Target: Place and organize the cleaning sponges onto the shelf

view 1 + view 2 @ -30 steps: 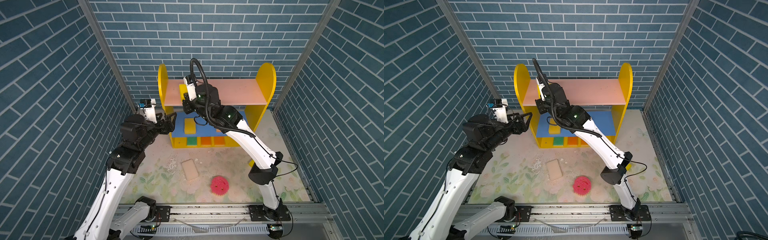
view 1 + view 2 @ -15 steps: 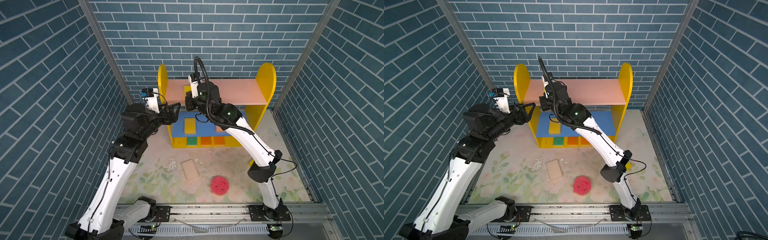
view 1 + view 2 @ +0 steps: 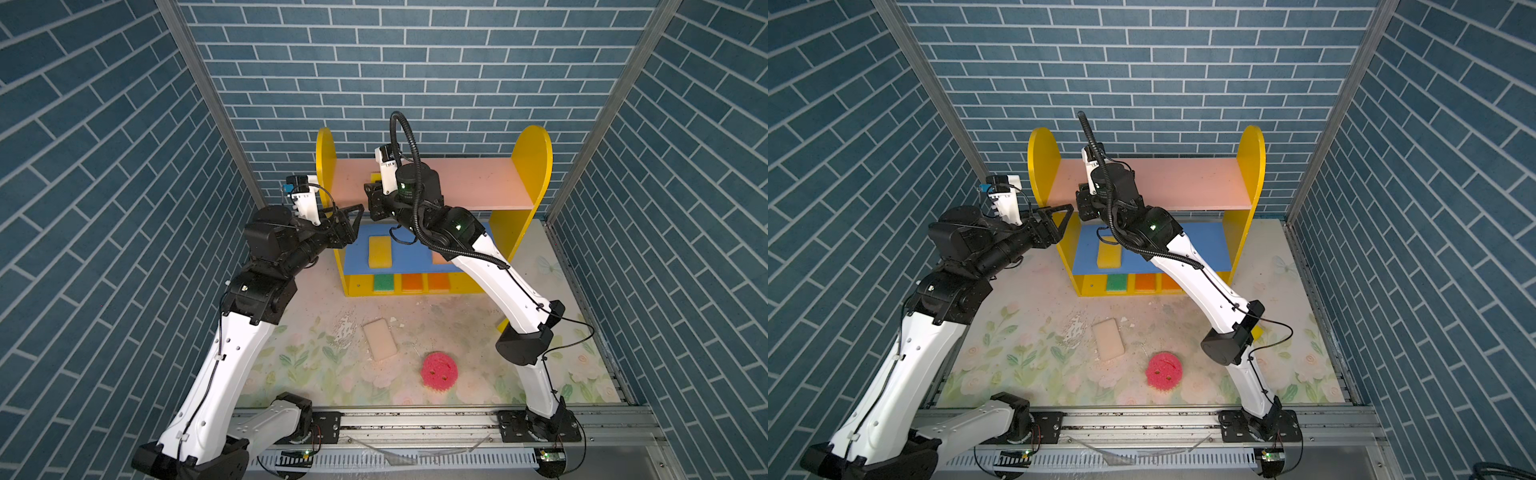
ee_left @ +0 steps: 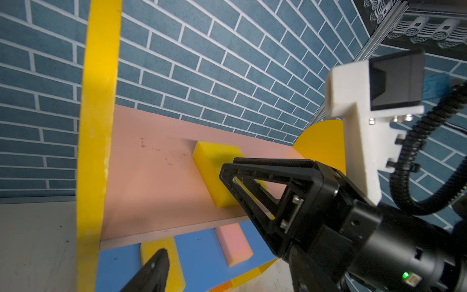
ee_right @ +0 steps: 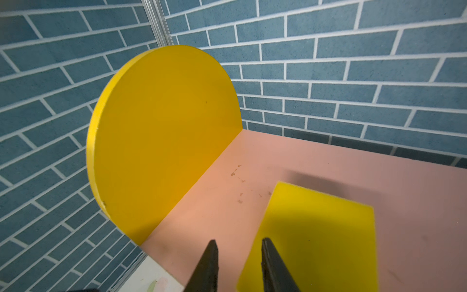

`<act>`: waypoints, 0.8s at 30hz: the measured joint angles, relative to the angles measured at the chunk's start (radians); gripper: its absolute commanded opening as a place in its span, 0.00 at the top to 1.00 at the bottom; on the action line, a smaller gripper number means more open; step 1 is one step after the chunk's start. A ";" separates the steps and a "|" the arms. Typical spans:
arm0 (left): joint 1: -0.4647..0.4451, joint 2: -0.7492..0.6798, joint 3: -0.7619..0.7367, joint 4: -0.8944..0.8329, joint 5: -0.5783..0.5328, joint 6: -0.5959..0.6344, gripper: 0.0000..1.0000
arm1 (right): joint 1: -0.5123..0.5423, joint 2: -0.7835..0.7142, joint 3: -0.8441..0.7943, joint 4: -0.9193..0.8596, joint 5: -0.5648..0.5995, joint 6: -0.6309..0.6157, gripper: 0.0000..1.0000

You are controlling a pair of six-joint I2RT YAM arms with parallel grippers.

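The shelf stands at the back wall. A yellow sponge lies flat on its pink upper board, near the left panel. My right gripper hovers over that sponge's edge, open, its fingers gripping nothing. On the blue middle board lie another yellow sponge and a pink sponge. A green sponge and two orange ones sit on the base. My left gripper is open and empty by the shelf's left panel. A cream sponge and the round pink smiley sponge lie on the floor mat.
A yellow piece shows on the mat under the right arm's elbow, mostly hidden. White crumbs are scattered beside the cream sponge. Brick-pattern walls close in the left, back and right sides. A metal rail runs along the front.
My right gripper has opened above the yellow sponge on the pink upper board. The left arm has risen and swung toward the shelf's left panel.
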 measured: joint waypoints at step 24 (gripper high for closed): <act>0.000 -0.053 0.000 -0.007 0.001 0.000 0.24 | -0.121 -0.218 -0.283 0.040 0.002 0.019 0.63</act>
